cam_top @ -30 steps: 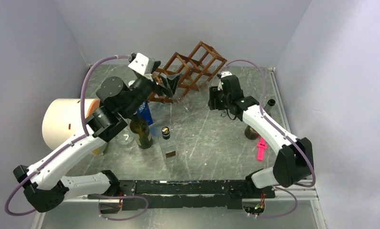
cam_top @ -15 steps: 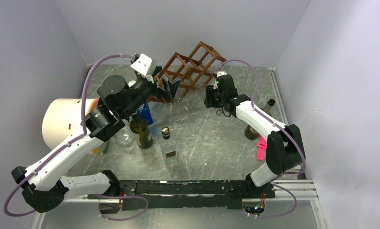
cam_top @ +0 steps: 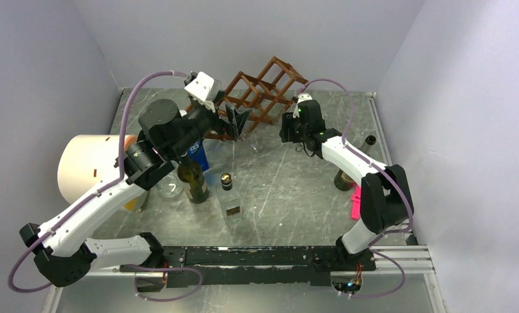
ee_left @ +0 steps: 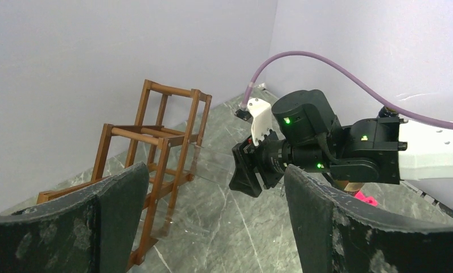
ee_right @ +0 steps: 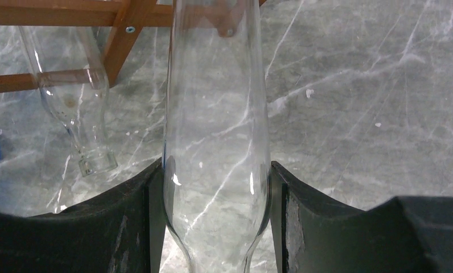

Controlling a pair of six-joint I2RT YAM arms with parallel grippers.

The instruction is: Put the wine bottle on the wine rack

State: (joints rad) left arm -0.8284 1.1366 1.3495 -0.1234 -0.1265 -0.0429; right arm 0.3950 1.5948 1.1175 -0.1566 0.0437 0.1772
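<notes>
Wine bottle (ee_right: pixel 215 142), clamped in right fingers (ee_right: pixel 127 210), is edging toward 10 o'clock, closing on wine rack (ee_left: pixel 134 134); left fingers (ee_left: pixel 116 216) are hovering apart, empty.

No text, brand or number can be read in any view. The blue box (cam_top: pixel 199 155), just in front of the rack's (cam_top: pixel 263 87) left end, bears white marks on its face. They are too small and blurred to make out as letters.
</notes>
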